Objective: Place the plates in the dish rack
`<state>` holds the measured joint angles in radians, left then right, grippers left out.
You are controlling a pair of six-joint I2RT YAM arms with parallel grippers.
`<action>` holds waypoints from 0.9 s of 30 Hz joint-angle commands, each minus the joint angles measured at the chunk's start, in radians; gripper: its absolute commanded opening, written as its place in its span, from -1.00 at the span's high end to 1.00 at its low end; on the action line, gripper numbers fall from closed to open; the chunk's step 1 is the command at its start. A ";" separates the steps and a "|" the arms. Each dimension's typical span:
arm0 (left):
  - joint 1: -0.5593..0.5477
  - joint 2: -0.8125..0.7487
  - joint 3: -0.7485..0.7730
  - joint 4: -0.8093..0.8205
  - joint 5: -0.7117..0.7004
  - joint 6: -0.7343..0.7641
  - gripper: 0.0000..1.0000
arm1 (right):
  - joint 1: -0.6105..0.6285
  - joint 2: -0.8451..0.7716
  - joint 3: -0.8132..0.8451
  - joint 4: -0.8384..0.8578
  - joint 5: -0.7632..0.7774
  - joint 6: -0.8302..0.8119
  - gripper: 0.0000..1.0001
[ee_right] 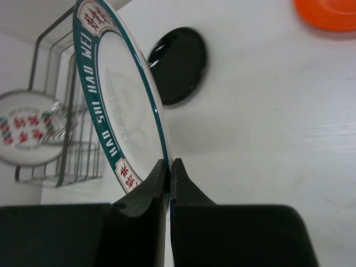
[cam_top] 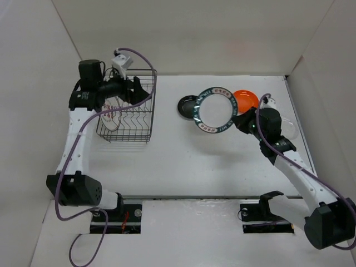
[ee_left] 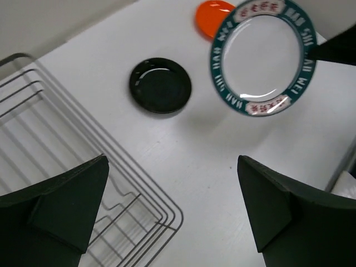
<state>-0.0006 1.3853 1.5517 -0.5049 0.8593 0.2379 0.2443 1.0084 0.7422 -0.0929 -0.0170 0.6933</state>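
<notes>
**Right claw clamped on the green-rimmed plate, held clear of the table.**

Gripped at its right edge, the plate juts leftward from the claw, tilted, between the black plate and the orange plate. The right arm reaches forward, wrist turned left. The left claw hangs over the dish rack, fingers wide apart. A red-patterned plate sits inside.

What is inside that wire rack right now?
One white plate with a red pattern sits tilted in the dish rack. From above, the left gripper and its arm cover the rack's far left corner, so anything there cannot be seen.
</notes>
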 commanded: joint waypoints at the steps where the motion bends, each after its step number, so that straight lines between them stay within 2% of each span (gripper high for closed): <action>1: -0.085 0.061 0.042 0.012 0.112 0.064 -1.00 | 0.064 0.007 0.062 0.235 -0.101 -0.095 1.00; 5: -0.141 0.159 0.077 0.000 0.103 0.064 -0.97 | 0.099 0.019 0.052 0.389 -0.234 -0.127 1.00; 9: -0.164 0.198 0.087 0.022 0.093 0.055 -0.92 | 0.134 0.056 0.088 0.438 -0.323 -0.167 1.00; 11: -0.174 0.210 0.087 0.022 0.104 0.046 -0.83 | 0.148 0.067 0.097 0.461 -0.339 -0.167 1.00; 18: -0.209 0.230 0.077 0.031 0.168 0.037 -0.78 | 0.179 0.130 0.108 0.510 -0.359 -0.156 1.00; 20: -0.219 0.239 0.077 0.006 0.168 0.046 -0.58 | 0.188 0.130 0.108 0.533 -0.359 -0.147 1.00; 22: -0.219 0.248 0.077 -0.007 0.178 0.057 -0.21 | 0.188 0.139 0.108 0.558 -0.359 -0.138 1.00; 23: -0.228 0.248 0.077 -0.017 0.178 0.057 0.17 | 0.188 0.139 0.108 0.558 -0.359 -0.138 1.00; 24: -0.228 0.248 0.077 -0.017 0.178 0.057 0.35 | 0.188 0.139 0.108 0.568 -0.359 -0.138 1.00; 26: -0.228 0.258 0.077 -0.026 0.178 0.069 0.54 | 0.188 0.139 0.108 0.579 -0.350 -0.129 1.00; 27: -0.228 0.258 0.077 -0.035 0.178 0.069 0.90 | 0.188 0.139 0.108 0.579 -0.350 -0.129 1.00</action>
<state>-0.2291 1.6466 1.5867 -0.5220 0.9993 0.2821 0.4206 1.1625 0.7902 0.3218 -0.3515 0.5419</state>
